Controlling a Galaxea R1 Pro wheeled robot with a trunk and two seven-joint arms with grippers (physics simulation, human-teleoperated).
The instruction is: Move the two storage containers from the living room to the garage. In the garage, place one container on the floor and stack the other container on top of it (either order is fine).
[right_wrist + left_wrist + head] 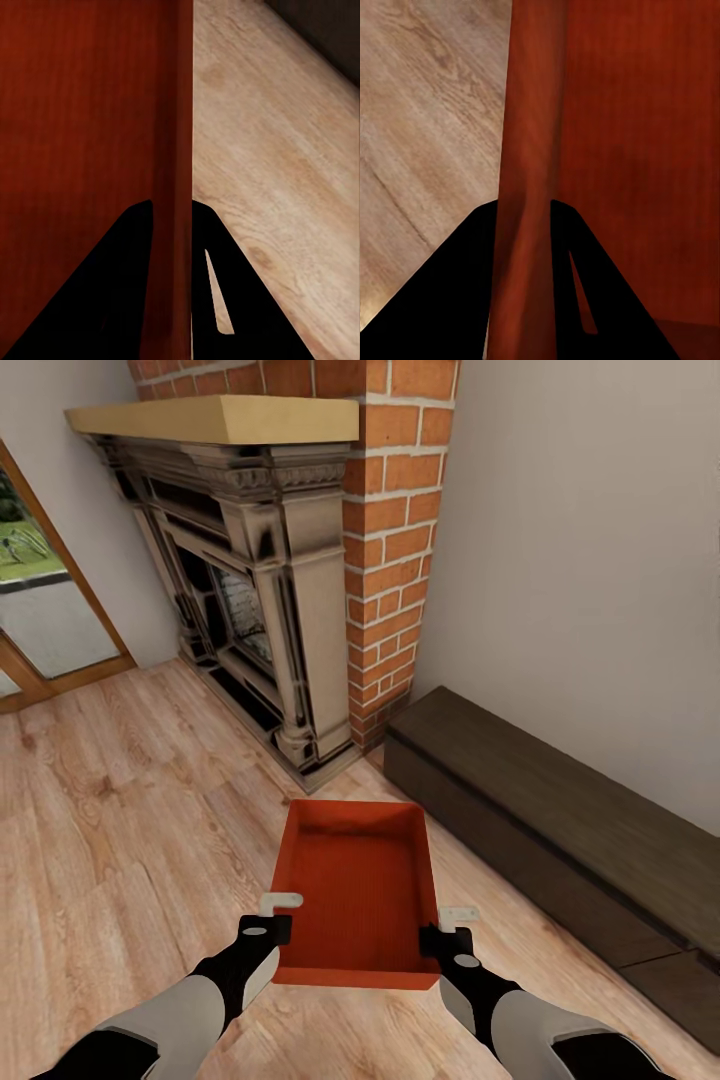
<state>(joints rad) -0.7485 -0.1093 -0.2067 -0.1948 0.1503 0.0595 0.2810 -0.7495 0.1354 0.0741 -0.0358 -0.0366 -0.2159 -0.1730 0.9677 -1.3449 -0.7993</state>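
The left tool (279,916) and right tool (447,927) each clench a side wall of one orange-red storage container (358,890), held between them above the wood-plank floor (120,830). Beyond stand a dark low bench (540,800) and brick fireplace (300,580).

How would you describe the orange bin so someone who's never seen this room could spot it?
Find the red-brick fireplace; above the wood-plank floor in front of it is held the storage container. The left end effector and right end effector grip its side walls. It is the lone orange-red open bin, unlike the dark bench beside it.
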